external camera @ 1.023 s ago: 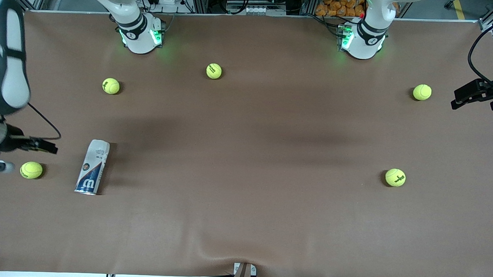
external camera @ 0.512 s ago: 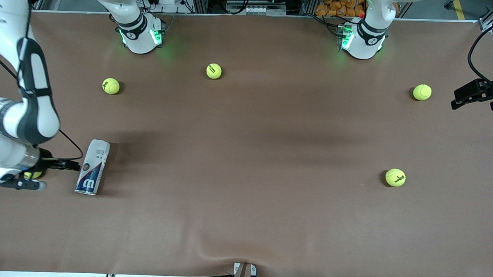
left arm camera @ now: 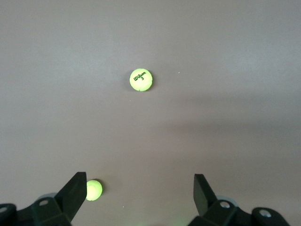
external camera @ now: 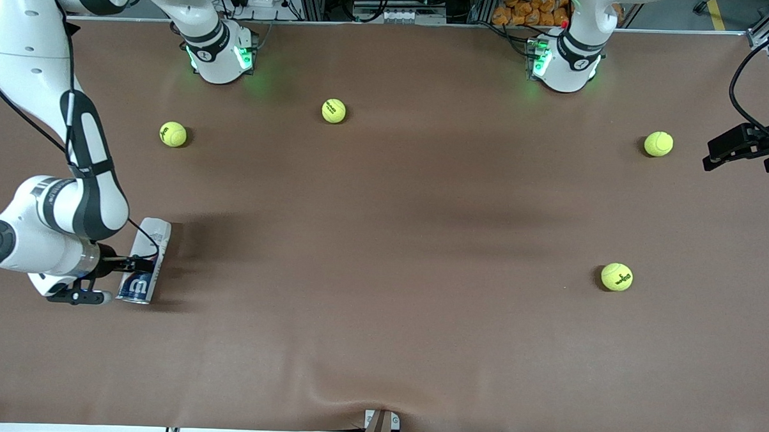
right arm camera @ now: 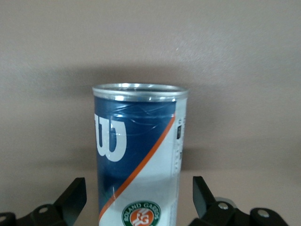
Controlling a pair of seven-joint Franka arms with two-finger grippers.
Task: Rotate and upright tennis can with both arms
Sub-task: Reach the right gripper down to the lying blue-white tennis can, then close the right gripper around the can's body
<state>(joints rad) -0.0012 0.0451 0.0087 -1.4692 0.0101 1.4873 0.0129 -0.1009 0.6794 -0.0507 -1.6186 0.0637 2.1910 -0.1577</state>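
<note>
The tennis can [external camera: 155, 235] lies on its side near the right arm's end of the table, its silvery rim end nearer the front camera. My right gripper [external camera: 137, 264] is low over its middle, open, with one finger on each side and not touching it. In the right wrist view the can [right arm camera: 138, 141] shows its white "W" on navy, between the spread fingers [right arm camera: 75, 194] of the right gripper [right arm camera: 138, 195]. My left gripper [external camera: 713, 156] waits open and empty above the left arm's end of the table; it also shows in the left wrist view [left arm camera: 139, 190].
Tennis balls lie on the brown table: one [external camera: 173, 134] and another [external camera: 334, 110] near the right arm's base, one [external camera: 658, 144] by the left gripper, and one [external camera: 616, 276] nearer the front camera. The left wrist view shows two balls [left arm camera: 141, 79] [left arm camera: 93, 190].
The right arm has swung in from the table's end to the can, and its open gripper now straddles it. A ball beside the can is now hidden under the arm. The left arm has not moved.
</note>
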